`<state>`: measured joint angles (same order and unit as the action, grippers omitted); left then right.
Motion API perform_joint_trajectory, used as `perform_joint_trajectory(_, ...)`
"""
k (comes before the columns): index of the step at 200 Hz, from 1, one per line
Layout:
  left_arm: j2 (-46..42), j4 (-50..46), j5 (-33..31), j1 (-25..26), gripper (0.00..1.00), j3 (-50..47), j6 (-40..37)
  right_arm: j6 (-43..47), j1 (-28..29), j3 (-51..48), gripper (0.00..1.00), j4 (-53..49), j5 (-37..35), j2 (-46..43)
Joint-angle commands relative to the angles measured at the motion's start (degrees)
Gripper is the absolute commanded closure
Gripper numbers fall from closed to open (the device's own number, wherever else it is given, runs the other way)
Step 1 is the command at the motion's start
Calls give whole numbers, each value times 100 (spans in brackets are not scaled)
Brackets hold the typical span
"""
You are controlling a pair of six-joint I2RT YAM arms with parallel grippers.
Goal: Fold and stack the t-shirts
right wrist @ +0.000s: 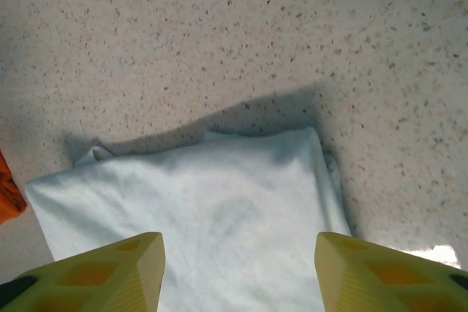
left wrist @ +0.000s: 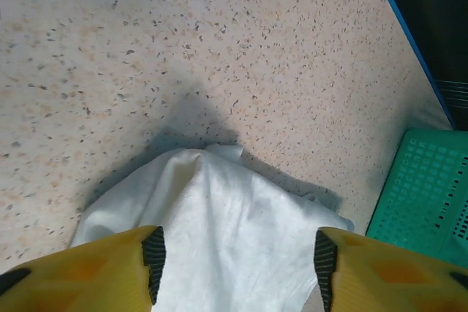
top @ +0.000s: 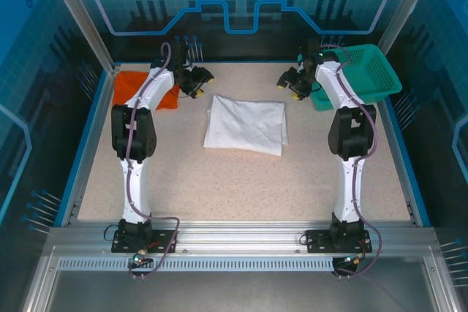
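left gripper [top: 199, 77] and right gripper [top: 291, 82]: both stand with jaws apart and nothing between them, one above each far corner of the white t-shirt [top: 245, 123]. seen from the wrists, the yellow fingers [left wrist: 88, 268] frame the cloth from above. contact with it cannot be confirmed. this stance would suit either letting go of the far edge or taking a fresh pinch there; which one cannot be told.

tabletop [top: 241, 180]: flat, hard, beige speckled surface with a blue border. it carries all items.

teal basket [top: 369, 71]: rigid plastic mesh, rectangular, at the far right corner, clear of the working area.

white t-shirt: lies at the tabletop centre, folded to a rough rectangle. soft matte cloth, edges slightly uneven. judged still being folded.

orange-red t-shirt [top: 124, 85]: far left corner, partly behind the left arm, lying flat, well apart from the white one. judged already folded.
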<state>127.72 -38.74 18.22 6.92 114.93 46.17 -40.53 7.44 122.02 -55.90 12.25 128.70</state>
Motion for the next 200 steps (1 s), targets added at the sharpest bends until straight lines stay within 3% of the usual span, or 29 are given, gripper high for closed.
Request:
perform_joint_trajectory(1,-881,-73,-381,155,41,-337,-92,86,13,-844,43,201,-3,-1095)
perform_joint_trajectory(20,-1416,307,-436,479,50,-1038,-189,56,239,-2088,46,966,260,-1903)
perform_joint_trajectory(33,-1557,384,-483,844,51,-1328,-342,81,512,-2794,48,1320,338,-2283)
perform_joint_trajectory(57,-1354,510,-529,1535,53,-1607,-738,-69,1026,-3933,55,1979,429,-2588)
perform_joint_trajectory(75,-1054,643,-558,1776,56,-1860,-820,-282,1292,-4592,59,2511,466,-2588)
perform_joint_trajectory(113,-968,1371,-980,1804,56,-3139,-819,-418,1427,-5284,64,3015,668,-2133)
perform_joint_trajectory(149,-1238,1993,-872,1799,55,-4523,-697,-217,1432,-5824,65,3024,522,-1981)
perform_joint_trajectory(200,-2430,3106,-367,1966,54,-6979,-197,225,1600,-7299,66,3164,209,-2991)
